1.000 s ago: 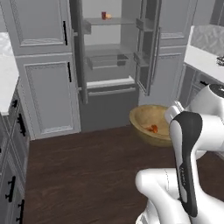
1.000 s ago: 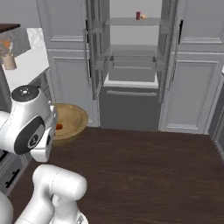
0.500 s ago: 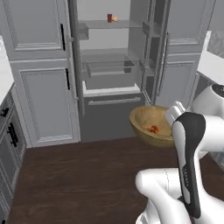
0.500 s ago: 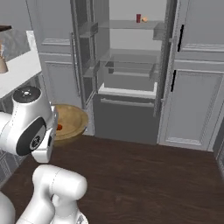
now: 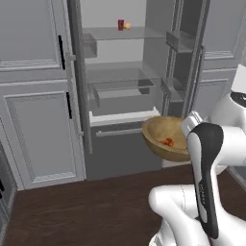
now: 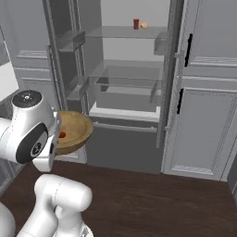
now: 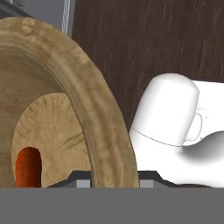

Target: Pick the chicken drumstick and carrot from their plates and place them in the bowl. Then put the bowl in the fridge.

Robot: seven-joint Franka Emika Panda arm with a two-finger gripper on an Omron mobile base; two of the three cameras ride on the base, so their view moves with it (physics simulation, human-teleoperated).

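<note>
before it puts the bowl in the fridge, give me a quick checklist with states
1. Bowl held off the floor at the gripper: ok.
2. Grip on the rim: jaws straddle the wall in the hand view: ok.
3. Carrot inside the bowl: ok.
4. Chicken drumstick inside: cannot tell.
5. Fridge doors open: ok.
6. Free shelf space: middle glass shelf looks bare: ok.
</note>
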